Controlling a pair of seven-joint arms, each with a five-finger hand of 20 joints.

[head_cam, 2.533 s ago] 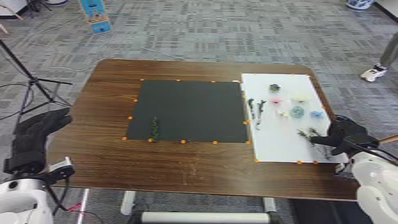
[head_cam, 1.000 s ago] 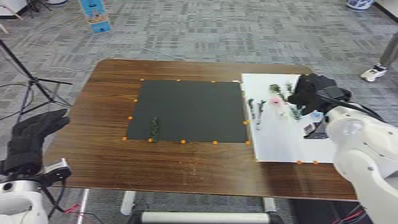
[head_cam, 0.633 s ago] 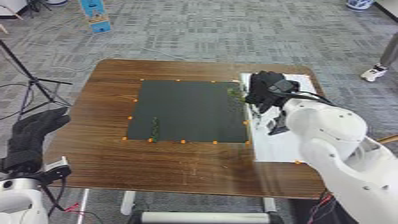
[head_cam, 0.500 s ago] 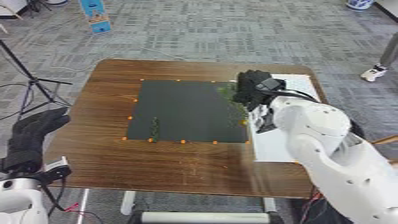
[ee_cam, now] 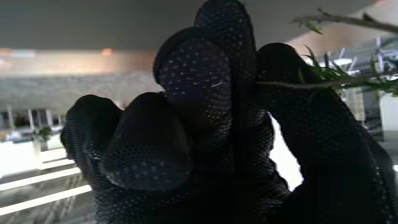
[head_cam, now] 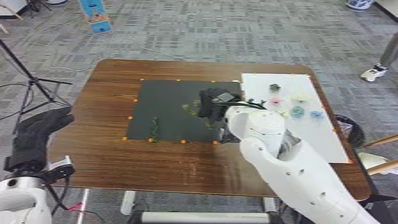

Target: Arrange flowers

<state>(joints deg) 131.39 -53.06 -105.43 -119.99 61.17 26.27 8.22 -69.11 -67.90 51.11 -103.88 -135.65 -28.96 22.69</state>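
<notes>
My right hand point(head_cam: 214, 103) is over the right part of the black mat point(head_cam: 173, 112), pinching a green sprig point(head_cam: 191, 107) whose leaves show beside it. In the right wrist view the right hand point(ee_cam: 200, 95) holds the sprig's thin stem point(ee_cam: 298, 85) between thumb and fingers. Another green stem point(head_cam: 155, 129) lies at the mat's lower left. On the white board point(head_cam: 311, 135) are a dark flower point(head_cam: 274, 87), a pink flower point(head_cam: 276, 100), a pale yellow flower point(head_cam: 301, 98), a green flower point(head_cam: 298, 112) and a blue flower point(head_cam: 316, 114). My left hand point(head_cam: 37, 131) stays off the table's left edge.
Orange markers point(head_cam: 183, 141) line the mat's border. The brown table point(head_cam: 160, 167) surrounds mat and board, and a black tripod point(head_cam: 34, 80) stands on the floor at the left. My right forearm crosses the table's near right part.
My right hand went from the white board's near end up along it, then left over the black mat, carrying the green sprig. The left hand shifted only slightly.
</notes>
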